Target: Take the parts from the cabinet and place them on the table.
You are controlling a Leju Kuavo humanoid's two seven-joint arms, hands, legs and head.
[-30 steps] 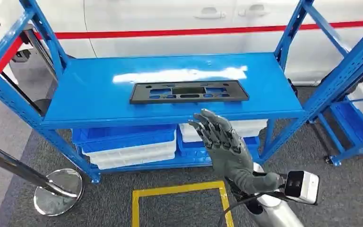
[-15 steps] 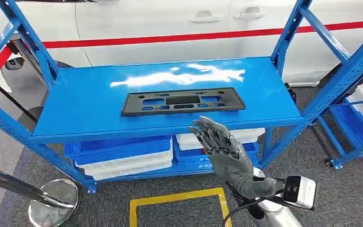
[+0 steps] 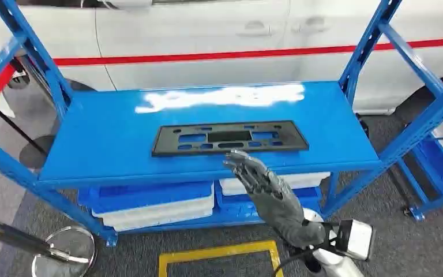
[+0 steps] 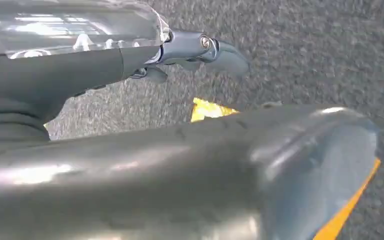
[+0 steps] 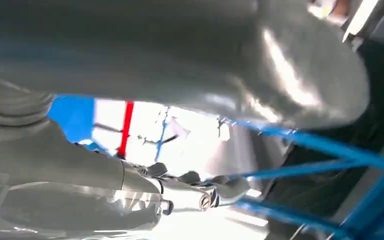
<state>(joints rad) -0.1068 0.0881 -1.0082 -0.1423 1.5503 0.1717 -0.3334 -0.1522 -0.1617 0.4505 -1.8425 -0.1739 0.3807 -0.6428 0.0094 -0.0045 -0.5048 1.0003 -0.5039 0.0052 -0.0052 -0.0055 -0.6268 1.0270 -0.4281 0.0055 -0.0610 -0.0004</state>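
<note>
Blue shelf: one black part; right hand empty, spread.

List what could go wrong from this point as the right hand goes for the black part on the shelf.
1. The black part lies flat on the blue shelf, so the fingers may find no edge and push it back.
2. The right hand, open, sits at the shelf's front lip and could knock it while rising.
3. The part is long; one hand gripping near its middle may let it tilt.
</note>
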